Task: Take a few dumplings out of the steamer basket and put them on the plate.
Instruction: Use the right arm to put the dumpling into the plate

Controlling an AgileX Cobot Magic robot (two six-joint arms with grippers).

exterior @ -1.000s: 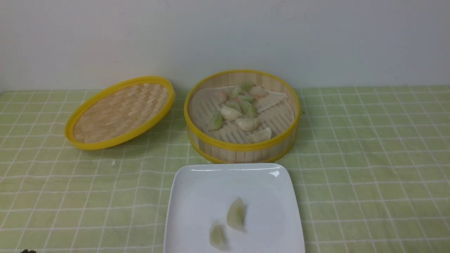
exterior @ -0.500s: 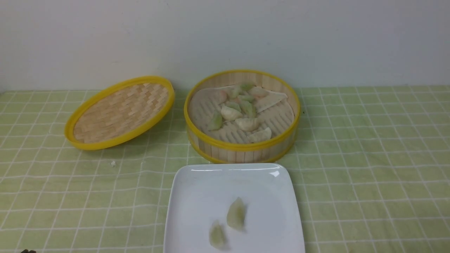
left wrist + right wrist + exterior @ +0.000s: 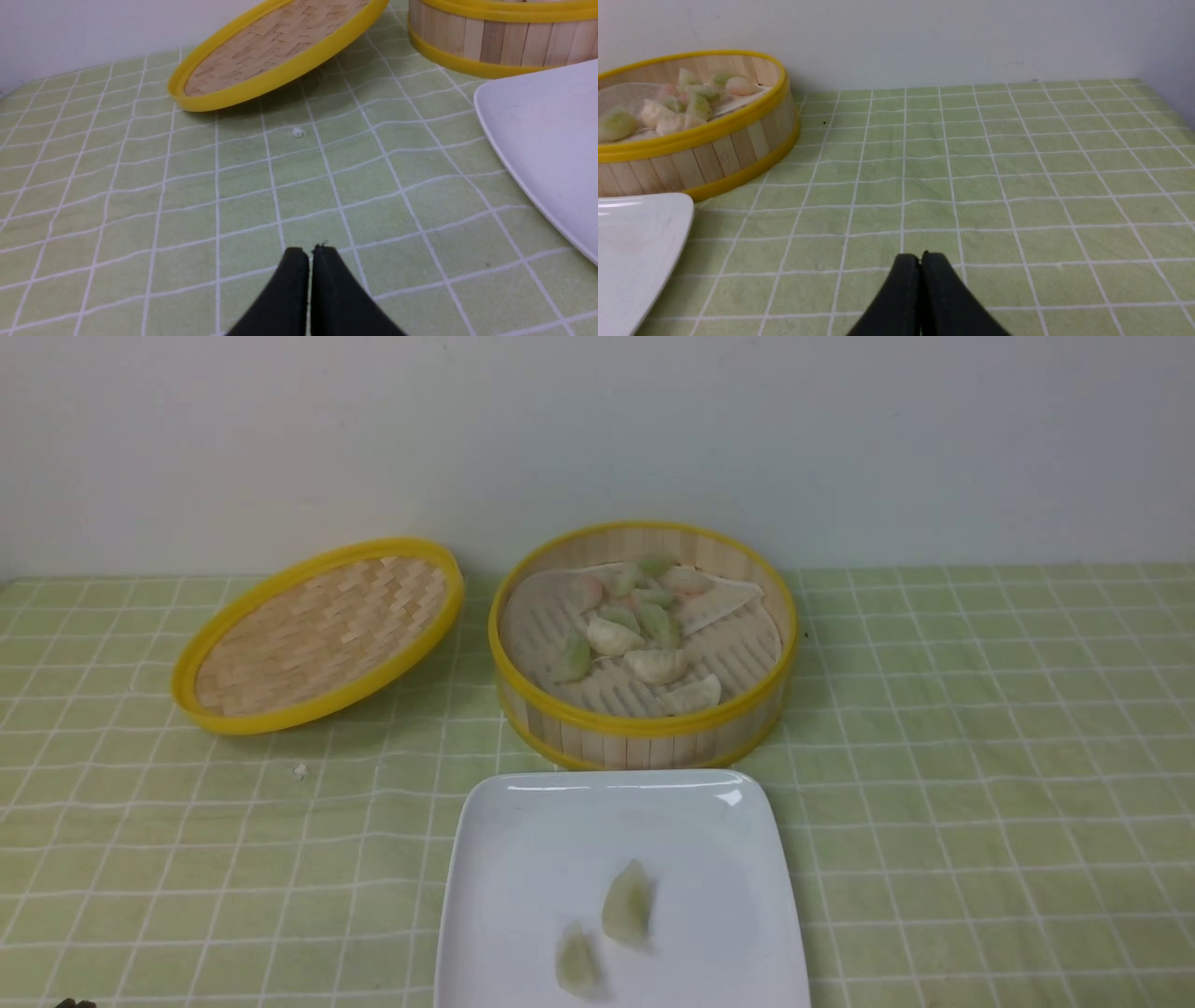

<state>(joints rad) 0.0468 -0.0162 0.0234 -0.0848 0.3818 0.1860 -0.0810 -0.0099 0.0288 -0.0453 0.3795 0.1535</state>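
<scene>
The round bamboo steamer basket [image 3: 644, 728] stands at the table's middle back, with several pale green, whitish and pinkish dumplings [image 3: 616, 635] on its liner. In front of it lies the white square plate [image 3: 523, 859], and two pale green dumplings [image 3: 627, 905] [image 3: 579, 961] rest on it. My left gripper [image 3: 310, 250] hovers shut and empty over the cloth, left of the plate [image 3: 546, 140]. My right gripper [image 3: 920, 255] is shut and empty too, over the cloth right of the plate [image 3: 635, 242] and basket [image 3: 714, 149]. Only a dark speck of the left arm [image 3: 73, 1002] shows in the front view.
The woven basket lid [image 3: 317, 630] with its yellow rim leans tilted on the cloth left of the basket, also in the left wrist view as the lid [image 3: 275, 46]. A small white crumb [image 3: 300, 770] lies in front of it. A green checked cloth [image 3: 980, 756] covers the table; a pale wall stands behind.
</scene>
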